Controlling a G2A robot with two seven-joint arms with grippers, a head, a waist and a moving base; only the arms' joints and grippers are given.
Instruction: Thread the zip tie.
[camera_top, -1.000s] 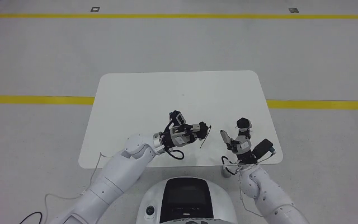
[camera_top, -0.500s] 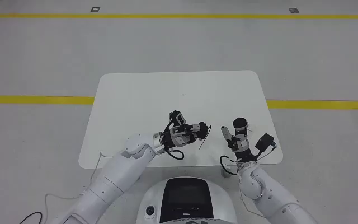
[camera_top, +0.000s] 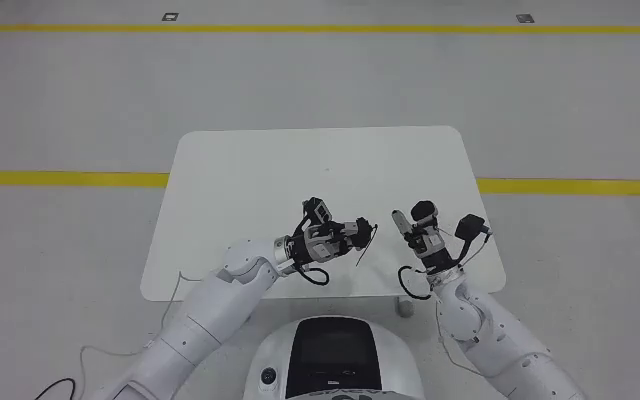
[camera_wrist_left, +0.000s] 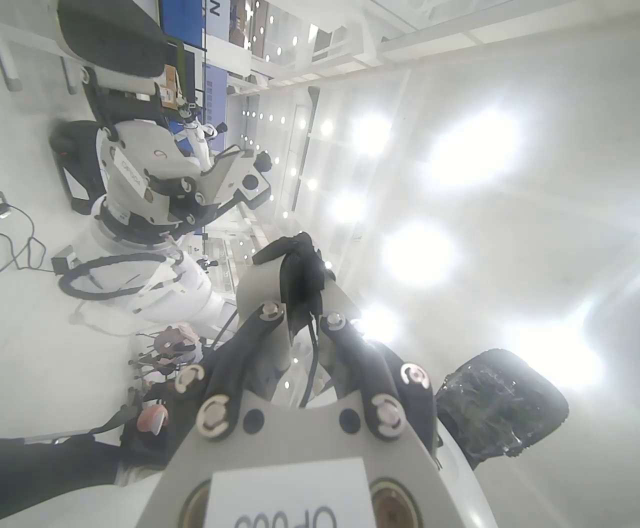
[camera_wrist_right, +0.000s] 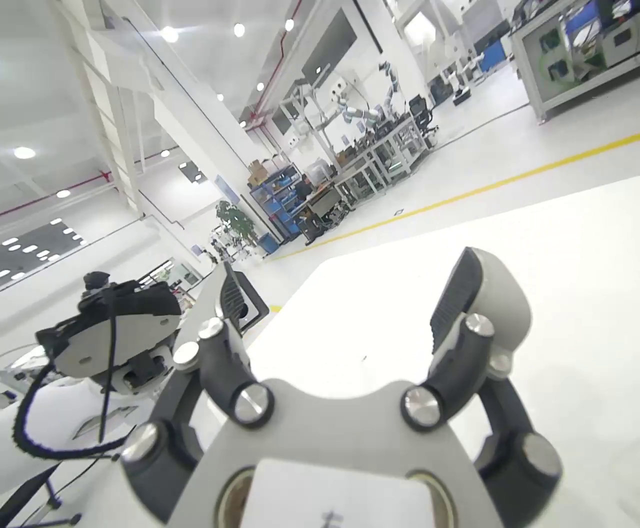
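A thin black zip tie (camera_top: 367, 245) hangs from my left gripper (camera_top: 362, 228), which is shut on its upper end above the near middle of the white table (camera_top: 250, 190). In the left wrist view the tie's strand (camera_wrist_left: 314, 345) runs down between the closed fingers (camera_wrist_left: 300, 280). My right gripper (camera_top: 411, 216) is open with nothing in it, a short way to the right of the tie and pointing past it toward the far side of the table. From the right wrist, the open gripper (camera_wrist_right: 345, 295) looks out over the table, with the left gripper (camera_wrist_right: 107, 300) and the dangling zip tie (camera_wrist_right: 110, 360) off to the left.
The table's near edge (camera_top: 330, 296) lies just under both wrists. A yellow floor line (camera_top: 80, 179) runs behind the table. The right arm (camera_wrist_left: 150, 170) shows in the left wrist view beyond the left gripper.
My right arm has moved left toward the left gripper, and its wrist has turned. The left arm and the zip tie have stayed still.
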